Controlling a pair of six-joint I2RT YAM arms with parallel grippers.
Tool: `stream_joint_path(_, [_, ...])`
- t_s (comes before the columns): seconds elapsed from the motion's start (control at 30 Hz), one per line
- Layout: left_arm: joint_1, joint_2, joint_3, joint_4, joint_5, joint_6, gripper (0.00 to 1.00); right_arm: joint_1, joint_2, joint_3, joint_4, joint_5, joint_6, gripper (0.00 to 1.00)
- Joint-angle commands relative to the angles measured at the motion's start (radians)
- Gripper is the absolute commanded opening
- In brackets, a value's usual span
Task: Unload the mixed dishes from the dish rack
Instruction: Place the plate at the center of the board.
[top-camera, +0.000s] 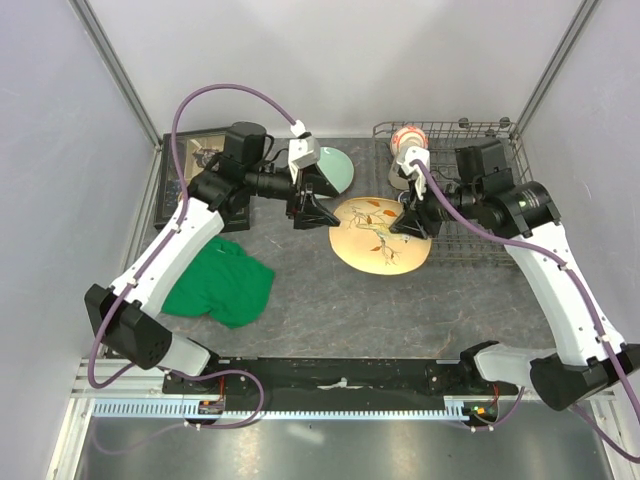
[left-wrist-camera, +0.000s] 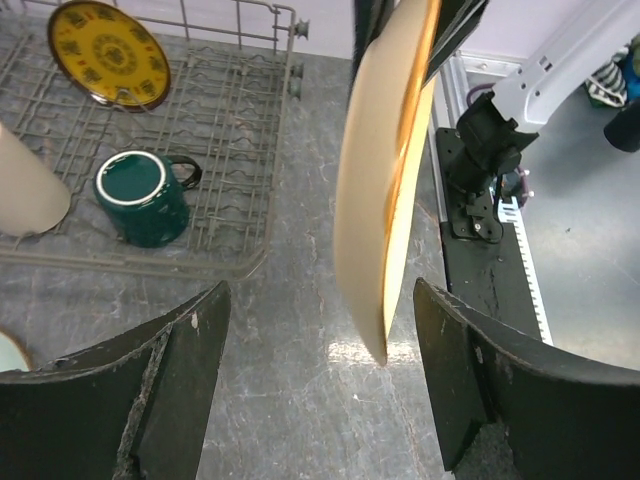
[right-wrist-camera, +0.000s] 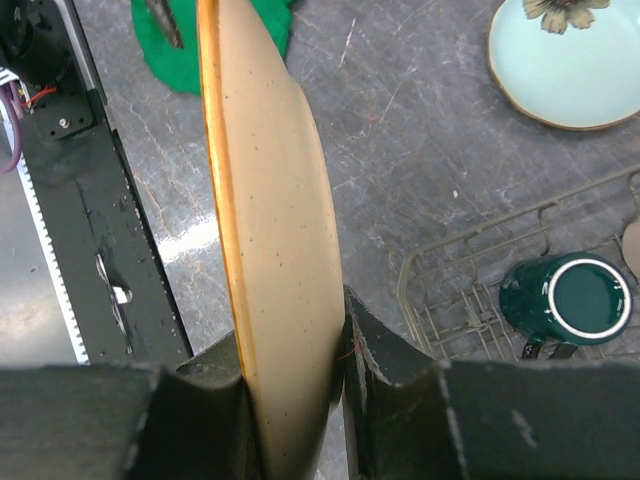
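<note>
My right gripper (top-camera: 409, 222) (right-wrist-camera: 295, 370) is shut on the rim of a tan plate (top-camera: 378, 236) (right-wrist-camera: 268, 230) with a branch pattern and holds it above the table, left of the dish rack (top-camera: 460, 190). My left gripper (top-camera: 318, 212) (left-wrist-camera: 320, 380) is open at the plate's opposite edge (left-wrist-camera: 385, 180); the jaws stand wide on either side of the rim, not touching. In the rack are a dark green mug (left-wrist-camera: 140, 195) (right-wrist-camera: 565, 305), a beige cup (left-wrist-camera: 25, 190), a yellow-patterned plate (left-wrist-camera: 108, 55) standing upright and a red-and-white bowl (top-camera: 405, 135).
A pale green plate (top-camera: 337, 170) (right-wrist-camera: 565, 60) lies on the table behind my left gripper. A green cloth (top-camera: 220, 280) lies front left. A black box (top-camera: 195, 175) stands at the back left. The black base rail (top-camera: 340, 375) runs along the near edge.
</note>
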Motion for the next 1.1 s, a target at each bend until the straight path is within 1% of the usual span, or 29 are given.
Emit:
stream_joint_path(0.0, [-0.032,-0.007,0.024,-0.013,-0.001,0.069,0.81,0.041,0.006,0.009,0.107,-0.026,-0.01,0.01])
stream_joint_path(0.27, [-0.069,-0.013,-0.006,-0.025,-0.004,0.09,0.8,0.113,0.018,0.012,0.153,0.011,0.033,0.01])
stream_joint_path(0.5, [-0.089,-0.013,-0.049,-0.027,-0.034,0.104,0.76,0.139,0.035,0.034,0.151,0.025,0.032,0.01])
stream_joint_path(0.6, [-0.095,-0.007,-0.057,-0.025,-0.038,0.093,0.7,0.148,0.038,0.043,0.151,0.034,0.03,0.01])
stream_joint_path(0.63, [-0.097,-0.004,-0.057,-0.027,-0.039,0.09,0.66,0.148,0.041,0.046,0.153,0.035,0.03,0.01])
stream_joint_path(0.73, [-0.101,0.002,-0.065,-0.025,-0.044,0.084,0.56,0.156,0.043,0.049,0.151,0.041,0.028,0.01])
stream_joint_path(0.8, [-0.107,0.007,-0.069,-0.025,-0.045,0.084,0.53,0.159,0.047,0.057,0.151,0.046,0.028,0.01])
stream_joint_path(0.87, [-0.11,0.011,-0.072,-0.027,-0.045,0.084,0.46,0.162,0.054,0.064,0.151,0.052,0.032,0.01])
stream_joint_path(1.0, [-0.117,0.013,-0.082,-0.025,-0.045,0.084,0.4,0.168,0.064,0.08,0.154,0.055,0.036,0.01])
stream_joint_path(1.07, [-0.118,0.013,-0.086,-0.027,-0.047,0.084,0.3,0.168,0.072,0.083,0.154,0.066,0.036,0.01])
